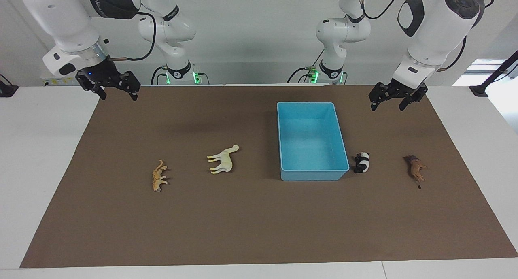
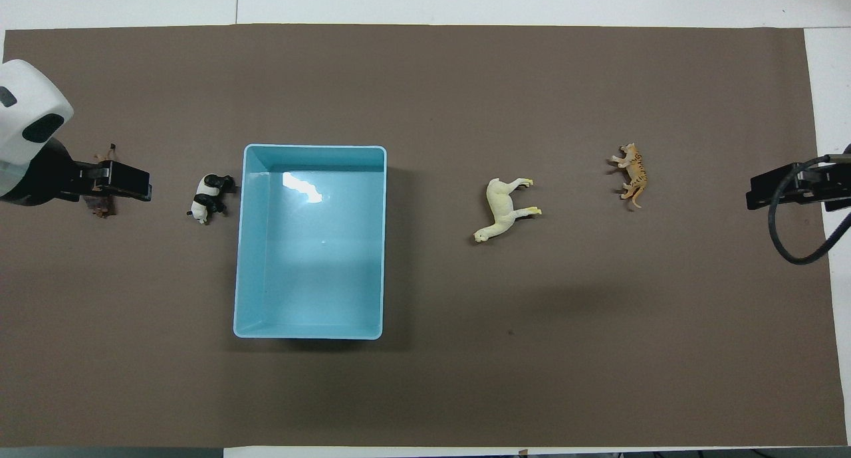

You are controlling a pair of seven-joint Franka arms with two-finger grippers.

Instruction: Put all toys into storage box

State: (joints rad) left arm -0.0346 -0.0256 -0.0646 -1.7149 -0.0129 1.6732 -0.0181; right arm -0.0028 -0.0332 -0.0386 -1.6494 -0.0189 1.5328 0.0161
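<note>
Black left end effector (image 1: 391, 102) and right end effector (image 1: 117, 93) gape wide, empty.

A white table (image 1: 40, 157) carries a brown mat (image 1: 259, 222). On the mat lie a light blue storage box (image 1: 311, 174), a panda (image 1: 362, 162) just beside it, a brown maned animal (image 1: 416, 168), a cream long-necked animal (image 1: 222, 159) and a tan big cat (image 1: 158, 176). All four toys lie on their sides.

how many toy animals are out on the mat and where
4, all lying outside the storage box: panda beside it, brown maned one toward the left arm's end; cream long-necked one and tan big cat toward the right arm's end. None visible inside.
</note>
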